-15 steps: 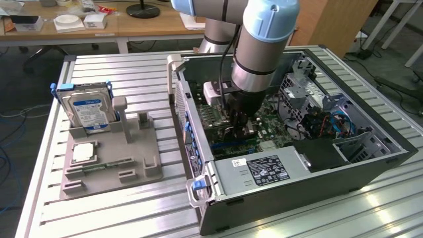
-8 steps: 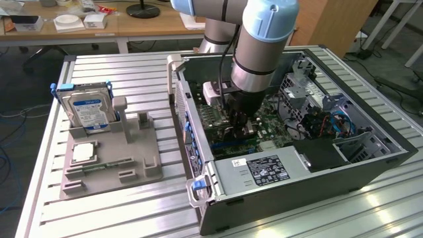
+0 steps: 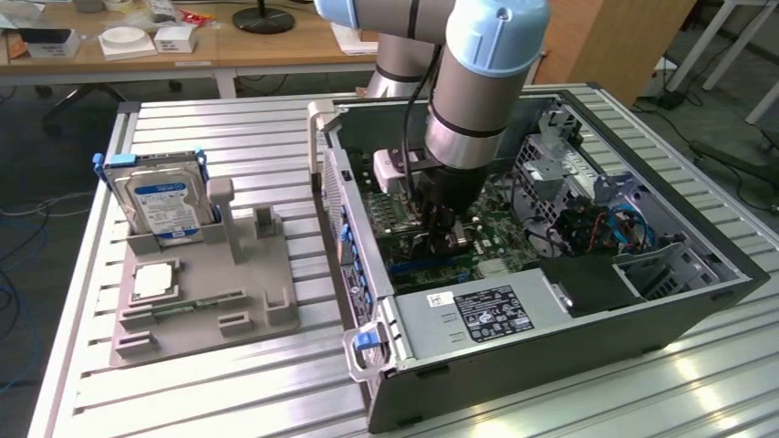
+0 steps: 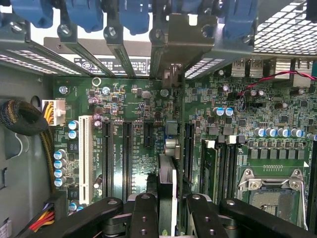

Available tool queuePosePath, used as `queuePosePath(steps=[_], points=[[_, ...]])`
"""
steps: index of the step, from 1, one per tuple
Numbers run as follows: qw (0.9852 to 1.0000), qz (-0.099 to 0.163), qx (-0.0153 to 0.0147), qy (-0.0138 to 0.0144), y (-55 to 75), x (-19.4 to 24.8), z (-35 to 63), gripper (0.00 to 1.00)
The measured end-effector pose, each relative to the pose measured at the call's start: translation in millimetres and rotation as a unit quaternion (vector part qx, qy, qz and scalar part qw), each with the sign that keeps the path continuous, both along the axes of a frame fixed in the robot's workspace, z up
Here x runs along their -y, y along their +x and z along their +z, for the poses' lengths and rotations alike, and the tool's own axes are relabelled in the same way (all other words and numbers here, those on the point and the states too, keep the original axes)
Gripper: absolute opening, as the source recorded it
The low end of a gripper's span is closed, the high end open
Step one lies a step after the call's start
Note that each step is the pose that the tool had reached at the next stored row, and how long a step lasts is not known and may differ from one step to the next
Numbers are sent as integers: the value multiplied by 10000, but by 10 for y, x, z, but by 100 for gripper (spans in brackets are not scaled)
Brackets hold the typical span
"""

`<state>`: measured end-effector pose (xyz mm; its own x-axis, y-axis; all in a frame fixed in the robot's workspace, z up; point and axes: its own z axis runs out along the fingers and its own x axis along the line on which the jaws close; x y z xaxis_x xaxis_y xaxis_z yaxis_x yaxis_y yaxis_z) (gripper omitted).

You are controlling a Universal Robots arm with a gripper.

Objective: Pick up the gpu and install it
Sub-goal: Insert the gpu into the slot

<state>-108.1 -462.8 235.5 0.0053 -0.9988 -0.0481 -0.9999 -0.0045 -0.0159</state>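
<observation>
tool (image 4: 167, 208) grips gpu (image 4: 167, 186) edge-on above motherboard (image 4: 129, 114) slots.

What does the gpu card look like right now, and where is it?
The gpu is a thin, dark card seen edge-on, standing upright, with a pale strip along one side. The gripper is shut on it, black fingers pressing on both sides. It sits low inside the open computer case, right over the green motherboard, among the long black slots. Whether it is already seated cannot be told.
</observation>
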Motion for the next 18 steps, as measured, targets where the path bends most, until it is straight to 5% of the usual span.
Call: queuePosePath(steps=[18], points=[[10000,0,-1,-1,0,1,-18,27]])
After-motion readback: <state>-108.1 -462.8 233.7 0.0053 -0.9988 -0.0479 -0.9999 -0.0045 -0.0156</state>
